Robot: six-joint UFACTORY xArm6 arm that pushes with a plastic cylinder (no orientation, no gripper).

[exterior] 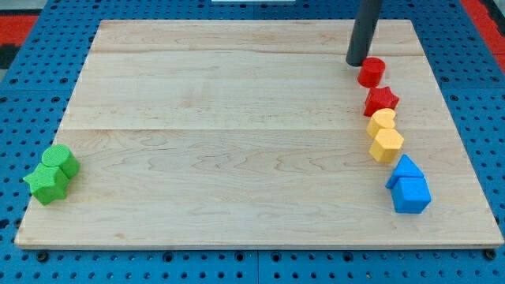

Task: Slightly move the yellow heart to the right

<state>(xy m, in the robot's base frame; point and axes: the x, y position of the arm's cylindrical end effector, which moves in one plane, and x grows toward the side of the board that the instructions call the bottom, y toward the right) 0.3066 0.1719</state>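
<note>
**Rod tip at the red cylinder; yellow heart not yet engaged**

The wooden surface [237,142] carries eight blocks in two groups. At the view's left edge, a green cylinder [61,160] touches a green star [46,183]. Down the view's right side runs a column: a red cylinder [372,72], a red star [381,100], the yellow heart [383,120], a yellow hexagon [387,145], a blue triangle [405,169] and a blue cube-like block [411,194]. The yellow heart lies between the red star above it and the yellow hexagon below it, touching or nearly touching both; the exact contact cannot be resolved.

My tip [357,63] rests on the surface near the view's top right, just beside the left flank of the red cylinder, apart from the yellow heart. The arm carries no hand, only the dark rod, so there is nothing to spread, close or clamp.

Judged from this arrangement, the task stands at its approach stage. The heart appears in line with its neighbours, so no rightward nudge seems made. What probably remains: bring the tip down the view to the heart's left side, then push briefly toward the view's right. The closeness of star and hexagon suggests either may be dragged along.
</note>
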